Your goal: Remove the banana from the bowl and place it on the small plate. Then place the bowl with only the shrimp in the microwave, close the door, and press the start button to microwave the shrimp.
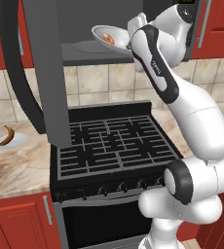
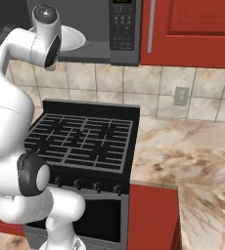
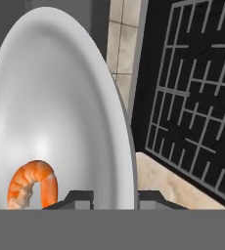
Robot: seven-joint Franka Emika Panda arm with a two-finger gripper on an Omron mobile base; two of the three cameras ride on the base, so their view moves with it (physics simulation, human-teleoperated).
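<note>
Jaws clamp the bowl (image 1: 109,36) rim; the open microwave (image 1: 92,48) cavity lies just beyond, top centre.

White arm (image 1: 196,121) rises from base, elbow bent, forearm reaching up and back to left. Wrist turned sideways at top. Gripper (image 3: 115,197) raised high, fingers pinched tight on bowl (image 3: 56,112) rim.
</note>
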